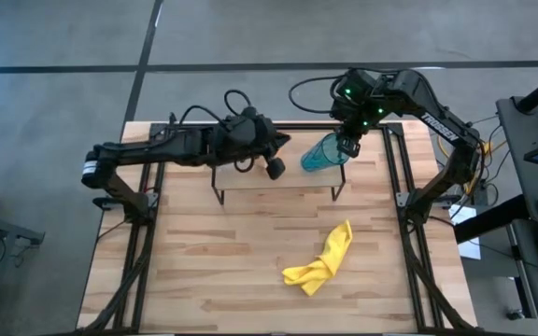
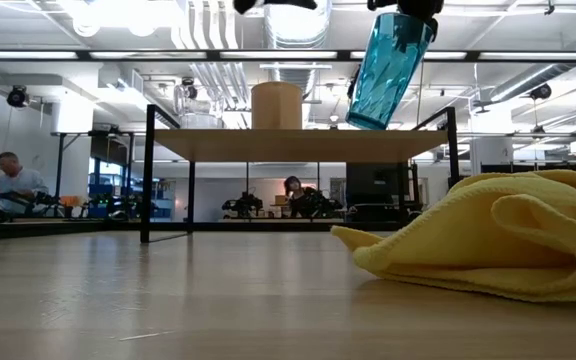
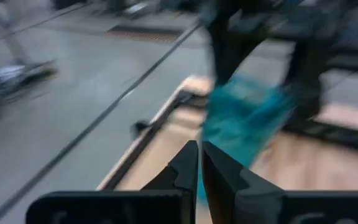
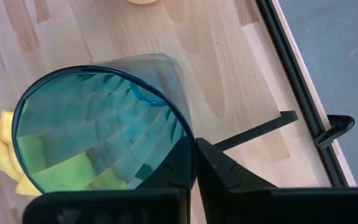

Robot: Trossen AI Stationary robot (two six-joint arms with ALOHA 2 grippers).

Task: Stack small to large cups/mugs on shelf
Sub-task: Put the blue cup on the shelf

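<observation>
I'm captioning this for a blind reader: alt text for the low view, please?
A teal tumbler hangs tilted above the right end of a wooden shelf, gripped from above. A tan cylindrical container stands on the shelf; a yellow cloth lies in front.

Evenly lit from bright ceiling lights [image 2: 128, 14], glaring in low view. Left wrist view heavily motion-blurred beyond left gripper [image 3: 200, 163]. Soft, faint shadows.

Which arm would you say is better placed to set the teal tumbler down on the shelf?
Right. The right gripper already grips the teal tumbler by its rim above the shelf; the left gripper is shut and empty.
</observation>
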